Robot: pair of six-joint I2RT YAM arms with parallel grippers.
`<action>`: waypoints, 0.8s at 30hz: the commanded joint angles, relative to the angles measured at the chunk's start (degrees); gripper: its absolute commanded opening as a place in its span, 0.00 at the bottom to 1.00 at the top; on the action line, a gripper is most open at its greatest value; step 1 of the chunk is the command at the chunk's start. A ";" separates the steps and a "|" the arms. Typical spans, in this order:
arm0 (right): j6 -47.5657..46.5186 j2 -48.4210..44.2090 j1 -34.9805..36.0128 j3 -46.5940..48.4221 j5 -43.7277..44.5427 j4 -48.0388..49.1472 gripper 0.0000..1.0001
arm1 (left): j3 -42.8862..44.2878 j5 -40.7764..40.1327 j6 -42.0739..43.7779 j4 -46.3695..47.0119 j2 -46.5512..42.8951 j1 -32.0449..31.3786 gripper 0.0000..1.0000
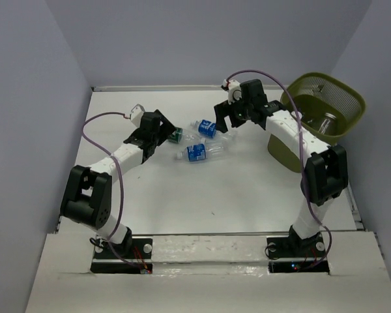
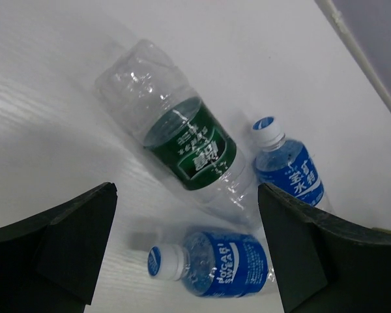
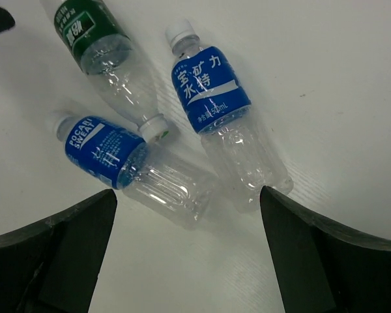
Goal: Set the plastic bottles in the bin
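Olive-green mesh marks the bin (image 1: 354,98) at the far right of the bench (image 1: 182,202) in the top external view, with one clear bottle (image 1: 326,121) showing inside it. Three plastic bottles lie together mid-bench between the arms. A green-labelled bottle (image 1: 176,135) is at the left gripper (image 1: 167,135), a blue-labelled bottle (image 1: 205,128) is beside the right gripper (image 1: 227,122), and a Pocari Sweat bottle (image 1: 199,152) lies nearer the bases. The right arm is the one nearer the bin.

In the left wrist view, the left gripper (image 2: 186,189) has its jaws wide apart and empty. The green-labelled bottle (image 2: 190,149) lies on its side just ahead with its long axis slanting across the gap, so a wrist turn looks needed for a square grip.

In the right wrist view, the right gripper (image 3: 188,191) is likewise spread and holds nothing. The Pocari Sweat bottle (image 3: 111,151) lies slantwise ahead of the gap, cap to the left. The blue-labelled bottle (image 3: 212,91) runs away lengthwise, its base close to the right-hand finger. All three are clear, ribbed and pale-capped, and look empty and light.
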 commanded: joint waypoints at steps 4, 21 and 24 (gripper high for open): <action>-9.33 12.21 0.03 14.15 1.52 -8.66 0.96 | 9.97 -3.22 -0.79 2.59 8.16 0.54 0.99; -17.86 34.55 0.55 38.51 -1.46 -17.27 0.93 | 15.08 -1.38 1.50 0.39 17.13 2.21 0.99; -18.03 36.14 1.08 39.84 -1.64 -16.92 0.90 | 16.13 -1.46 1.85 0.48 18.62 2.30 0.99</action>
